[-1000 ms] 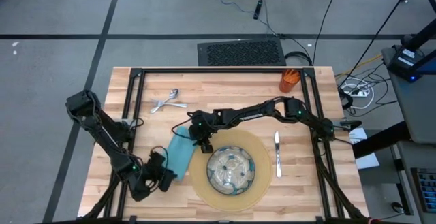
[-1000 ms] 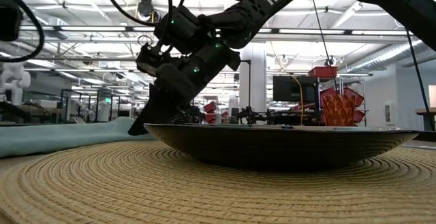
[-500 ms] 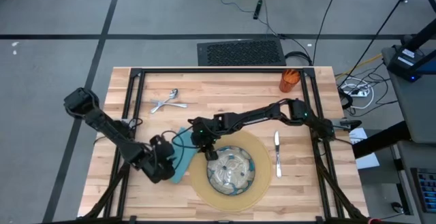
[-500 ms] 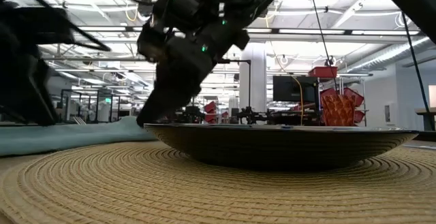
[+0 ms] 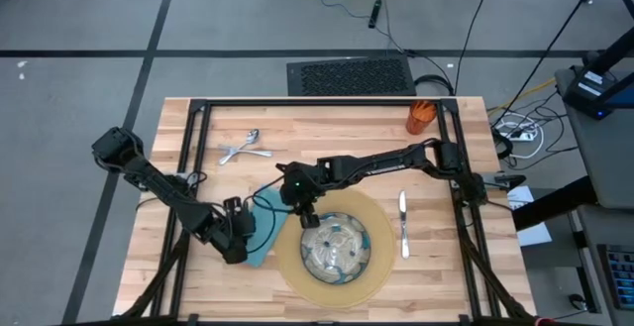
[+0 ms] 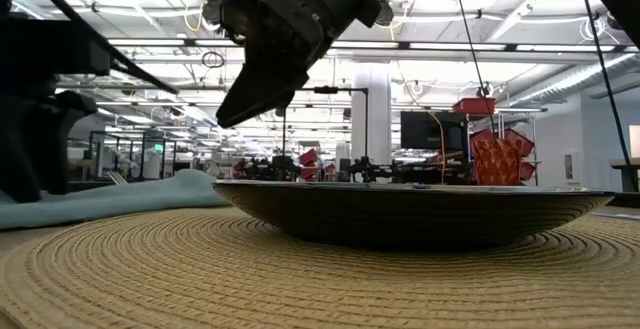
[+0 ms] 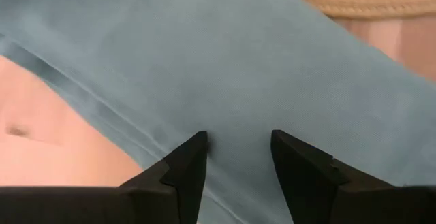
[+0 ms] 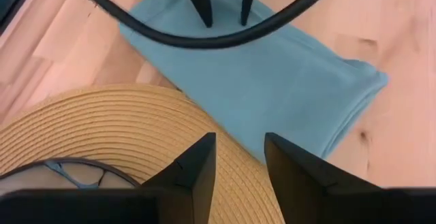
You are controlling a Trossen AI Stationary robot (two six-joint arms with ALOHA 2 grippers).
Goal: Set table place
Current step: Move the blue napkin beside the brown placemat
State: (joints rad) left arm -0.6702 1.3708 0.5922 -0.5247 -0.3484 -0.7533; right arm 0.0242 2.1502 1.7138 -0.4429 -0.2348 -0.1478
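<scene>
Light wooden table (image 5: 327,133) carries the round tan mat (image 5: 381,222) with the glass bowl (image 5: 335,247) on it, and the teal napkin (image 5: 265,229) lies touching the mat's edge. Beside the mat, the left gripper (image 7: 238,157) is down at the napkin with its fingers a little apart around the cloth. Just above the mat's edge near the napkin, the right gripper (image 8: 238,157) hovers with its fingers apart and holds nothing.

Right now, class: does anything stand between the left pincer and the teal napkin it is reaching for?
Nothing visible does. The left pincer is open directly over the teal napkin, with only bare cloth between its fingers. The right pincer hangs apart, above the mat's edge.
</scene>
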